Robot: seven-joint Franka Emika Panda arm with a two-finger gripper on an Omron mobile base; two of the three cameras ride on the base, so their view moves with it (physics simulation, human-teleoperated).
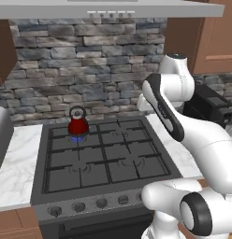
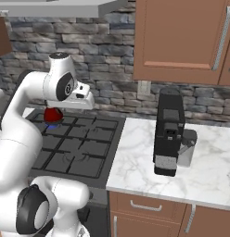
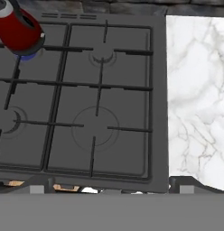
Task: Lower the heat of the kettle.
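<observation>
Gripper [image 3: 112,190] sits high over the stove [image 3: 132,135], looking down at it; fingertips barely show at the bottom edge of the hand view, one per side, spread wide apart w/ nothing between them, so jaws fully open, empty. Kettle [image 3: 18,28] is well apart from the gripper, off toward the upper left corner of the hand view, on the rear-left burner w/ a blue flame [image 3: 28,56] showing under it. In the left base view the kettle [image 1: 78,125] stands upright on that back burner, dark loop handle up, blue glow at its base. In the right base view the kettle [image 2: 53,114] is partly hidden behind the arm's wrist, just below it. Directly under the gripper: front-right burner and grate. To the gripper's right, marble counter [image 3: 197,90]. Knob row [image 1: 90,204] runs along the stove front, nearer the base than the gripper. Coffee machine [image 2: 169,132] stands on the counter, far right.
</observation>
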